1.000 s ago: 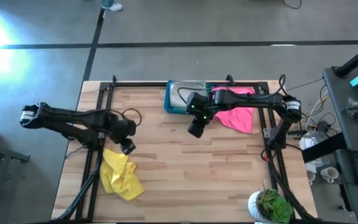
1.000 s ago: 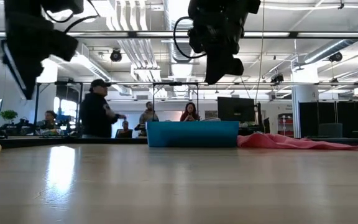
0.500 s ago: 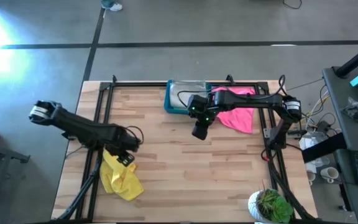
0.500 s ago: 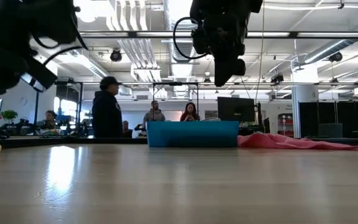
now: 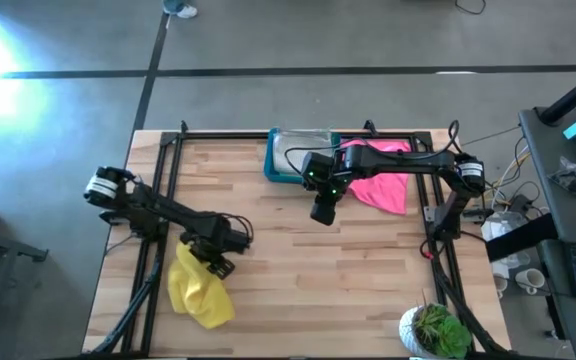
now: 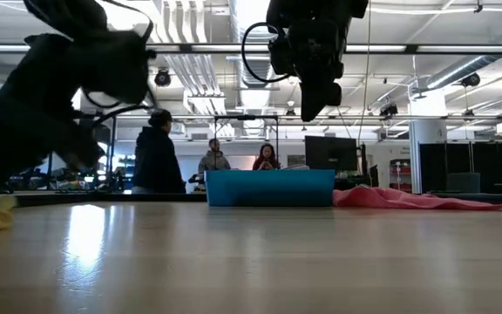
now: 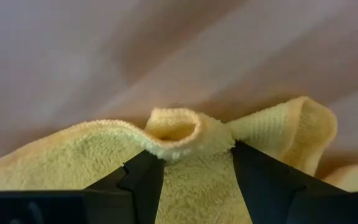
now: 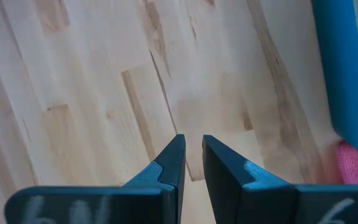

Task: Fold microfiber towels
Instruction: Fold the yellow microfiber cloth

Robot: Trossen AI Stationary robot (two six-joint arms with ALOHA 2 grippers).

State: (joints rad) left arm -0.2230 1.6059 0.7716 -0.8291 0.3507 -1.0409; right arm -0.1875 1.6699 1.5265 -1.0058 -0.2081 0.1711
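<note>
yellow towel [image 7: 191, 180] sits between left claw [image 7: 194, 165] fingers on table [image 5: 298, 270].

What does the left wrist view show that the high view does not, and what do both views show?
Only the left wrist view shows the left gripper with its fingers astride a raised fold of the yellow towel. Only the high view shows the pink towel, the blue bin and the right gripper above bare table. Both show the yellow towel and left gripper.
</note>
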